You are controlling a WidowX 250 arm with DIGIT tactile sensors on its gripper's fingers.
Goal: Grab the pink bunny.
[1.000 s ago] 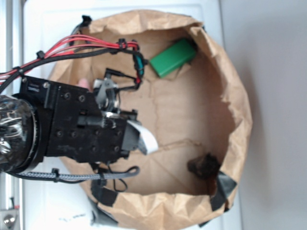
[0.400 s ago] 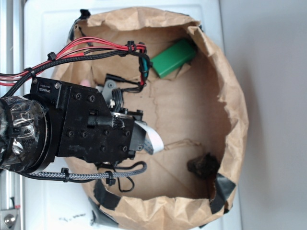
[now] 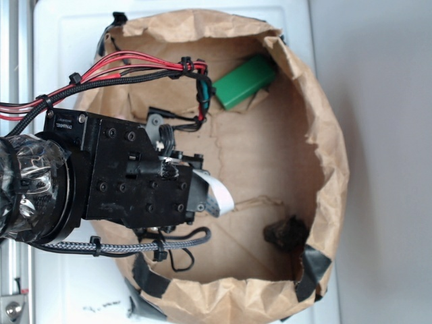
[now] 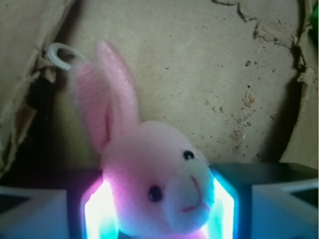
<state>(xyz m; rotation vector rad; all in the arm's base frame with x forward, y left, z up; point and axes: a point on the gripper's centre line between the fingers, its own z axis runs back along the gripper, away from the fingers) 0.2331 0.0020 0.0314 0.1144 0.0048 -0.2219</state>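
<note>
In the wrist view the pink bunny [image 4: 159, 184] fills the lower middle, face toward the camera, two long ears [image 4: 109, 99] standing up and a thin white loop [image 4: 60, 55] behind it. My gripper [image 4: 159, 211] is shut on the bunny's head, a glowing pad [image 4: 102, 211] pressed to each side. From the exterior view the black arm [image 3: 128, 179] reaches into the left half of the brown paper bag [image 3: 334, 169] and hides both the bunny and the fingers.
A green rectangular block [image 3: 244, 81] lies at the bag's far inner wall. A dark crumpled lump [image 3: 287, 233] sits at the bag floor's near right. Red and black cables [image 3: 135, 67] loop over the bag's left rim. The crumpled bag walls ring the arm.
The arm has shifted a little to the right, deeper over the bag floor. A pink patch seen by its upper left edge earlier no longer shows.
</note>
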